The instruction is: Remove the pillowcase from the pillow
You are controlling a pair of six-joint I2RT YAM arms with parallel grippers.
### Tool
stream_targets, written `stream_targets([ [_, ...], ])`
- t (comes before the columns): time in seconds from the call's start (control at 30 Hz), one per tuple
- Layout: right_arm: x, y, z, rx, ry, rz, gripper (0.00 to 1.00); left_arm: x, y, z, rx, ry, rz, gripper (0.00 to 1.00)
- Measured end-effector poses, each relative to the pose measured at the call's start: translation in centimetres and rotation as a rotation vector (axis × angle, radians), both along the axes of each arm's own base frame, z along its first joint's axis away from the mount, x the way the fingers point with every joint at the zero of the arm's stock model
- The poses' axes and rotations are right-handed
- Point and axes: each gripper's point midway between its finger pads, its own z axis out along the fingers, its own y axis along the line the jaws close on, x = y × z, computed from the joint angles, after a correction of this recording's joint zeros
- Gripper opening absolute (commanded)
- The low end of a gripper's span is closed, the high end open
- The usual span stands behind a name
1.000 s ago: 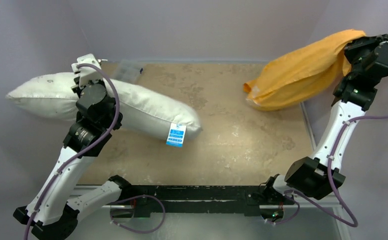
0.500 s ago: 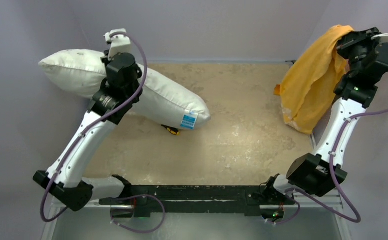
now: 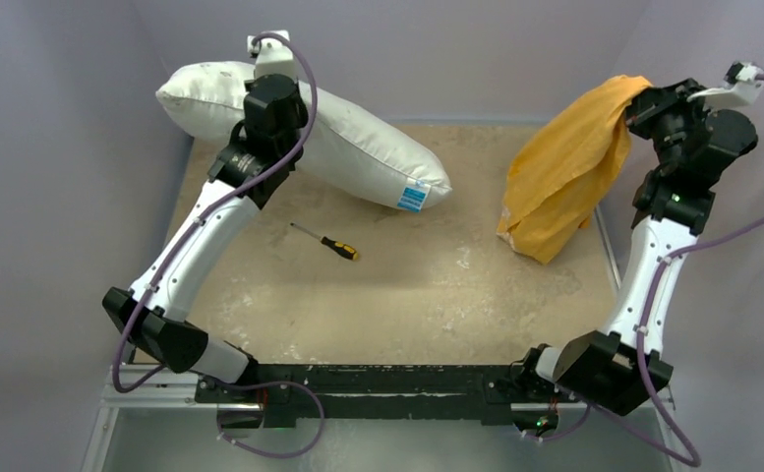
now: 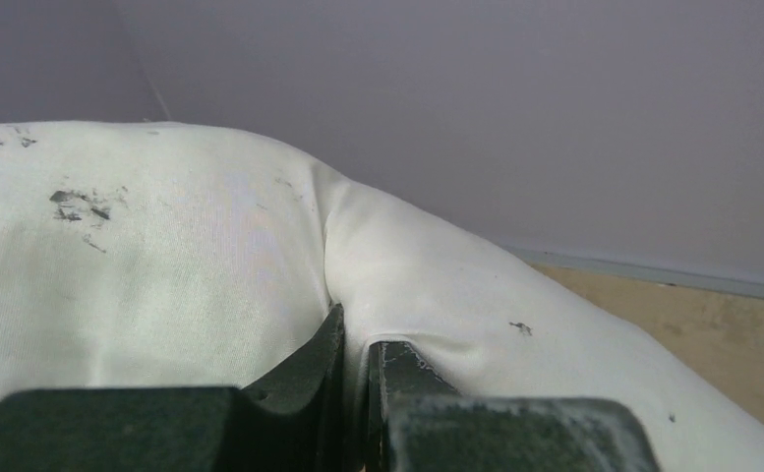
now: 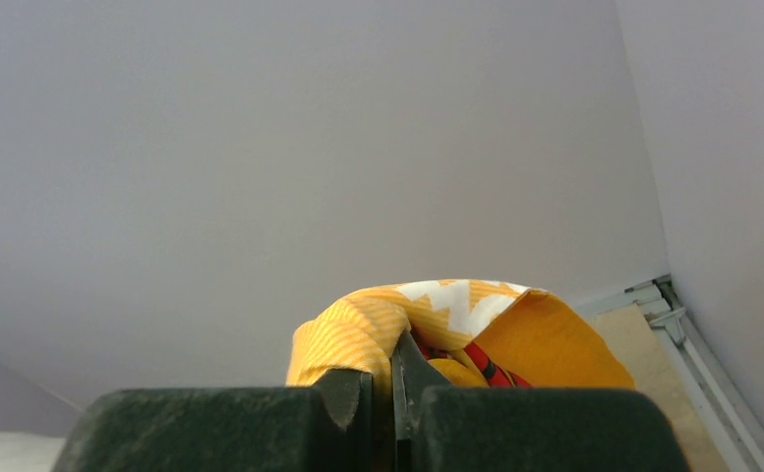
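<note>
The white pillow [image 3: 358, 147] is bare and held up at the far left, its right end with a blue tag [image 3: 413, 198] hanging low over the table. My left gripper [image 3: 264, 74] is shut on a pinch of the pillow's fabric [image 4: 260, 256]; the left wrist view shows the jaws [image 4: 355, 339] closed with white cloth between them. The orange-yellow pillowcase [image 3: 564, 167] hangs apart from the pillow at the far right. My right gripper [image 3: 643, 98] is shut on its top edge [image 5: 427, 315], and the cloth droops to the table.
A screwdriver [image 3: 326, 241] with a yellow-black handle lies on the tan table [image 3: 437, 295] below the pillow. Purple walls close in the back and both sides. The metal table rail [image 3: 604, 236] runs along the right edge.
My left arm has carried the pillow up and to the right toward the back wall, uncovering the screwdriver. My right arm has swung the pillowcase so that it hangs down, slightly further left.
</note>
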Motion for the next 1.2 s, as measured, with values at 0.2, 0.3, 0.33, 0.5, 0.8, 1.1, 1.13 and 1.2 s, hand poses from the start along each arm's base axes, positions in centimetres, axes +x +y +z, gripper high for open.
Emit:
stream_targets([
  [0.2, -4.3, 2.7, -2.5, -0.009, 0.010, 0.017, 0.14, -1.1, -1.3, -6.2, -0.045, 0.060, -0.103, 0.30],
  [0.3, -6.7, 4.7, -2.2, -0.020, -0.012, 0.028, 0.16, -2.3, -1.6, -10.6, -0.059, 0.145, -0.135, 0.54],
  [0.33, -7.5, 5.4, -1.8, -0.029, -0.027, 0.028, 0.17, -3.0, -1.6, -12.4, -0.071, 0.183, -0.144, 0.63],
  [0.5, -11.1, 9.0, 1.0, -0.079, -0.118, 0.035, 0.30, -7.0, -0.7, -15.0, -0.128, 0.269, -0.169, 0.93],
  [0.8, -12.6, 9.9, -4.4, -0.059, -0.025, 0.002, 0.98, -17.2, 3.4, -7.4, -0.290, 0.082, -0.250, 0.99],
  [1.1, -8.3, 5.8, -15.6, 0.107, 0.363, -0.178, 0.99, -23.4, 8.0, -6.5, -0.289, 0.048, -0.189, 0.99],
  [1.13, -8.6, 5.5, -15.4, 0.111, 0.364, -0.202, 0.99, -23.8, 8.5, -6.5, -0.282, 0.051, -0.177, 0.99],
  [1.2, -9.5, 5.2, -13.5, 0.107, 0.324, -0.231, 0.99, -24.5, 9.3, -6.3, -0.272, 0.050, -0.157, 0.99],
])
